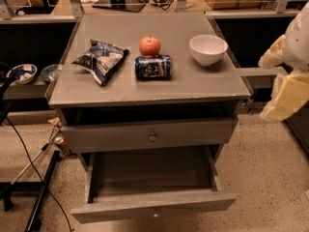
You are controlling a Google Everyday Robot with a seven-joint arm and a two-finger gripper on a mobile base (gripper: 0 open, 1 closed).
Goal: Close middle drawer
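The grey cabinet (145, 88) stands in the middle of the camera view. The middle drawer (154, 204), with a low flat front and a small knob (155, 214), is pulled far out, and its deep box is empty. Above it, the taller-fronted drawer (120, 135) with the larger knob sits slightly out, with a dark gap under the top. The lowest drawer is hidden. My gripper (286, 96), cream-coloured, hangs at the right edge, well above the height of the cabinet top and well clear of the drawer.
On the cabinet top lie a blue chip bag (101, 59), a red apple (149, 45), a blue can (153, 66) on its side and a white bowl (207, 49). Cables and a black stand leg (41, 192) lie on the floor at left. Bowls (21, 73) sit on a left shelf.
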